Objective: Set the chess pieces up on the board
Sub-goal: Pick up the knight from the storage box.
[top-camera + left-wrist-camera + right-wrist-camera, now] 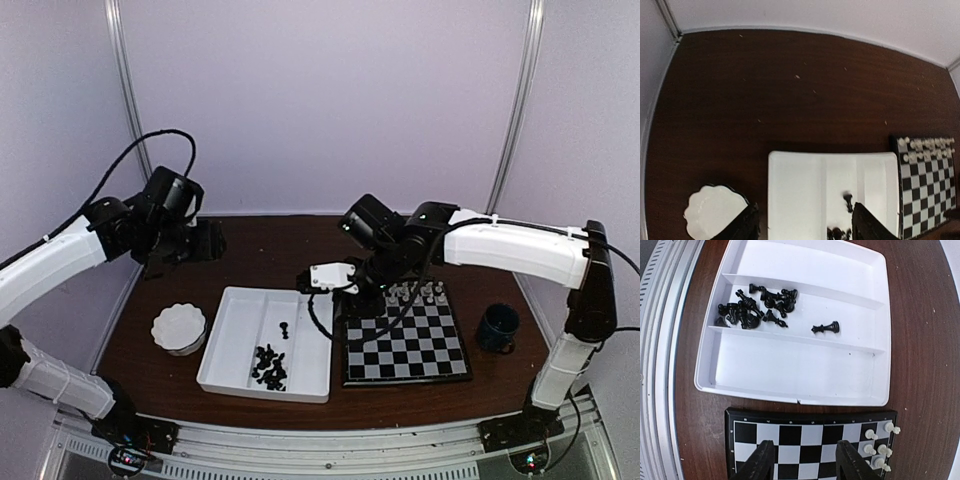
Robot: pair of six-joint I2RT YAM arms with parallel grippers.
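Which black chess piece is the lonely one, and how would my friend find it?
Find the white tray beside the chessboard. Its middle compartment holds a heap of black pieces at one end. The lonely piece lies on its side, apart from that heap, touching no other piece.

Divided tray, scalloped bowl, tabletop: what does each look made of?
Divided tray: likely moulded plastic; uniform white, thin walls, rounded corners, soft sheen. Scalloped bowl: plain white with a fluted rim, ceramic or plastic; cannot tell which. Tabletop: dark brown wood-look surface, smooth, low sheen; possibly laminate.
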